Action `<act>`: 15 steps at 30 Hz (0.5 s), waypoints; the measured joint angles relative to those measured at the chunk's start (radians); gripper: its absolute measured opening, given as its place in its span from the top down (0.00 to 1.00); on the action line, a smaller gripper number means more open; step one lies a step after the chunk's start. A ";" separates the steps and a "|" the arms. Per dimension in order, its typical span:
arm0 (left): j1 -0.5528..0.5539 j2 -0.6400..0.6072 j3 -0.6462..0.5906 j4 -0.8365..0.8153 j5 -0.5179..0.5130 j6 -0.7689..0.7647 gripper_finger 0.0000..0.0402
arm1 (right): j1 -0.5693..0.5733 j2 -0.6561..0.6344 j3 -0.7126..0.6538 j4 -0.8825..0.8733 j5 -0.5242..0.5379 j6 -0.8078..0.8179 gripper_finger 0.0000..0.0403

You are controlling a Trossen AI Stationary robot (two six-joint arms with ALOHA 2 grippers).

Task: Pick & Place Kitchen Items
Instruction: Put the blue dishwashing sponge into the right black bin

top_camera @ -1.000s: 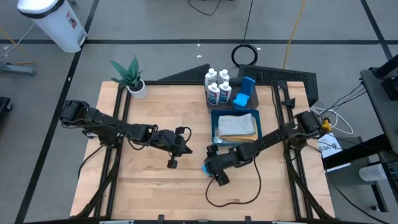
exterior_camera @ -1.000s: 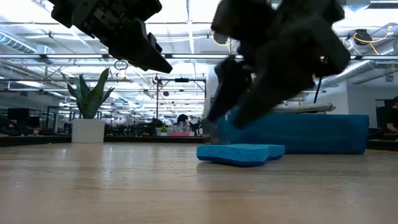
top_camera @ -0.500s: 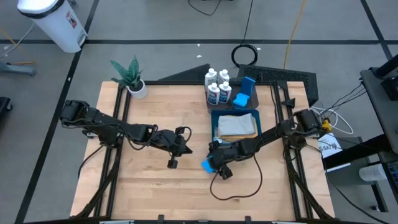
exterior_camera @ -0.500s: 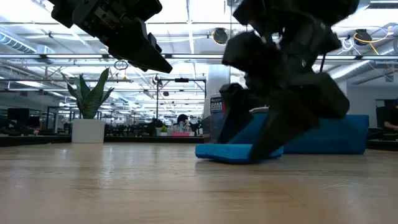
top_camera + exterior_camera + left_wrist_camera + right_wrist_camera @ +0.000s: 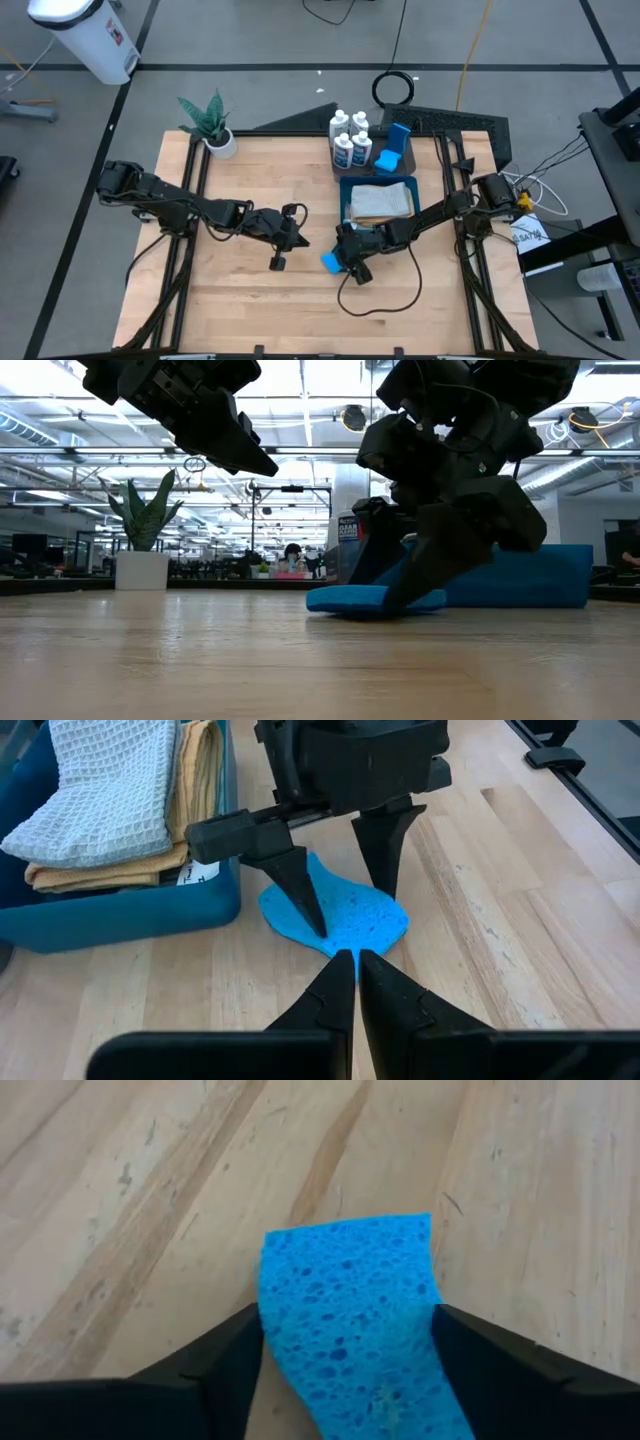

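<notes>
A bright blue sponge (image 5: 330, 262) lies flat on the wooden table in front of the blue bin (image 5: 345, 208). My right gripper (image 5: 400, 595) has come down over the sponge (image 5: 350, 1310), one finger on each side of it. My left gripper (image 5: 277, 262) hangs shut above the table to the sponge's left, pointing at it (image 5: 355, 955). Folded grey and orange cloths (image 5: 380, 203) lie in the bin. Small white bottles (image 5: 350, 140) and upright blue sponges (image 5: 392, 150) stand behind it. My right gripper has the sponge's two opposite side edges (image 5: 268, 1305) between its two fingers, with no gap showing on either side. The fingers (image 5: 300, 890) slant down from the table's right side. The sponge lies flat on the table (image 5: 345, 600), its sides not dented.
A potted green plant (image 5: 210, 125) stands at the table's far left corner. The blue bin sits just beyond the sponge. A black cable (image 5: 375, 300) loops on the wood near the front. Bare wood spreads left and in front of the sponge.
My right gripper has moved down and toward the table's far edge. Its fingertips now stand on the table at the sponge's sides instead of hanging above it. The left arm has kept still.
</notes>
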 joint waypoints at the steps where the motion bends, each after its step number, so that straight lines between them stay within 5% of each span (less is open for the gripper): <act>1: 0.000 0.000 0.000 0.000 0.000 0.000 0.94 | 0.000 0.000 0.000 0.000 0.000 0.001 0.37; 15: 0.000 0.000 0.000 0.002 0.000 0.001 0.94 | -0.002 0.002 -0.001 -0.001 -0.004 0.000 0.89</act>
